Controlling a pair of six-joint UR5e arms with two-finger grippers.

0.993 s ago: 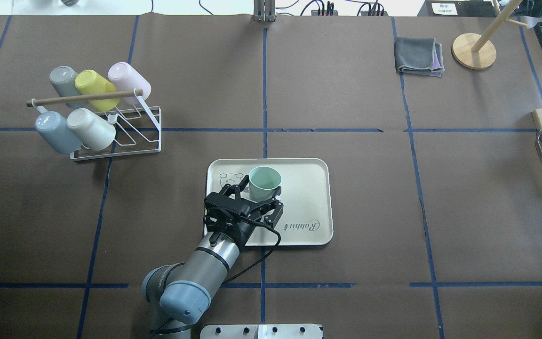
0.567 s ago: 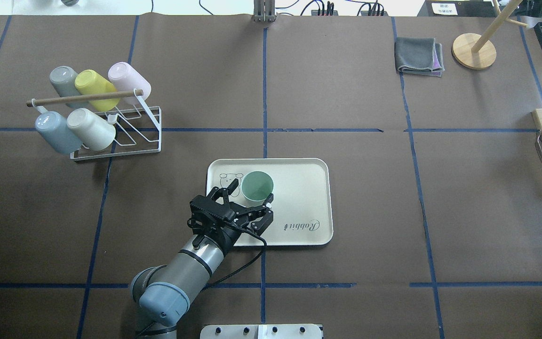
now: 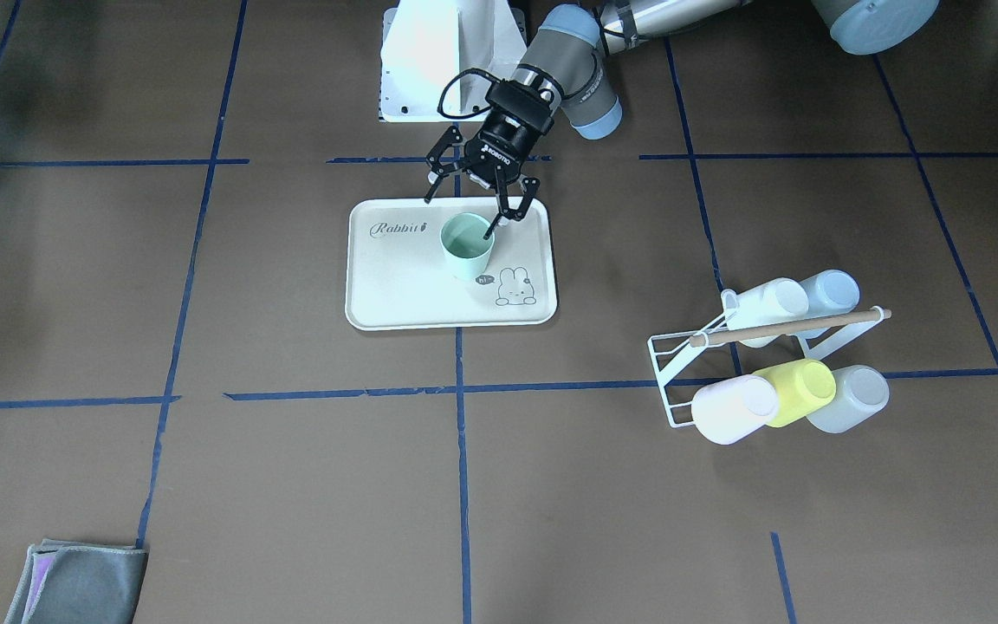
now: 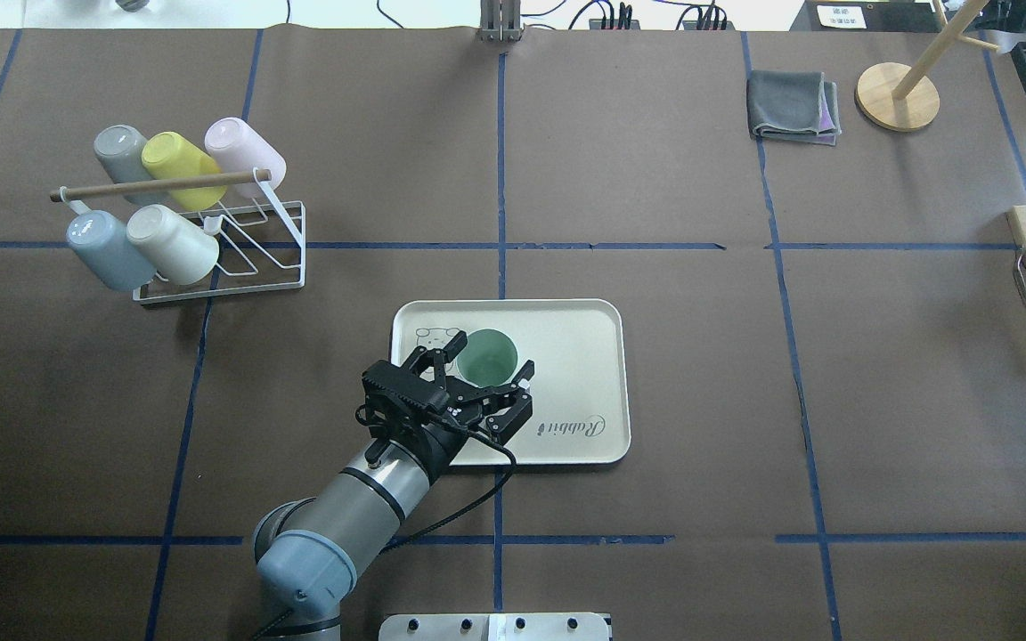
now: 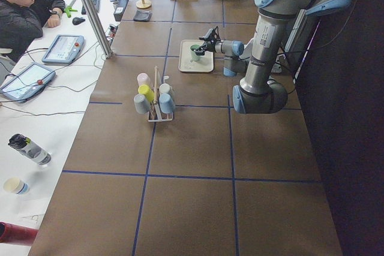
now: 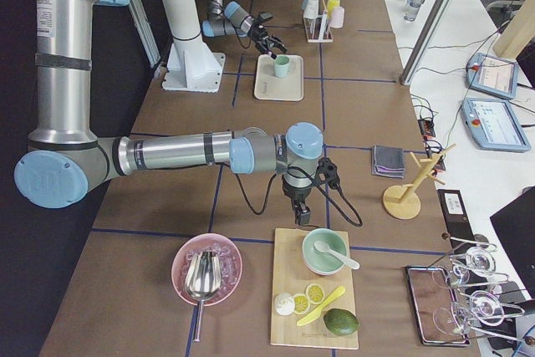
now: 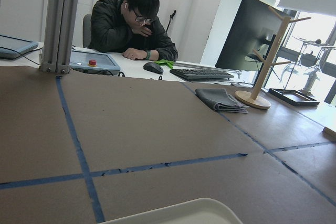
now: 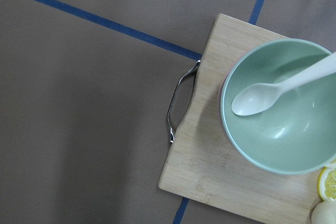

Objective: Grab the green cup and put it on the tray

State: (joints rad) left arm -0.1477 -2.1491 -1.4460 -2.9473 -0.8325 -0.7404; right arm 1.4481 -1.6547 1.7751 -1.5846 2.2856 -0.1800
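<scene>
this is a robotics lab, whatever the crockery suggests. the long table (image 4: 655,401) is wrapped in brown paper and squared off with blue tape (image 4: 501,178). a grey industrial robot arm (image 6: 167,152) reaches over it, a second arm (image 4: 370,499) works further along, and a white pedestal (image 6: 194,68) stands at the table's edge. alongside runs a white desk with a control pendant (image 7: 97,61) bearing a red button, a keyboard (image 7: 202,73), a dark monitor (image 7: 247,30) and a person (image 7: 131,24) seated there. an aluminium frame post (image 7: 60,19) rises at the table's edge, and cables (image 4: 606,16) trail behind.
</scene>
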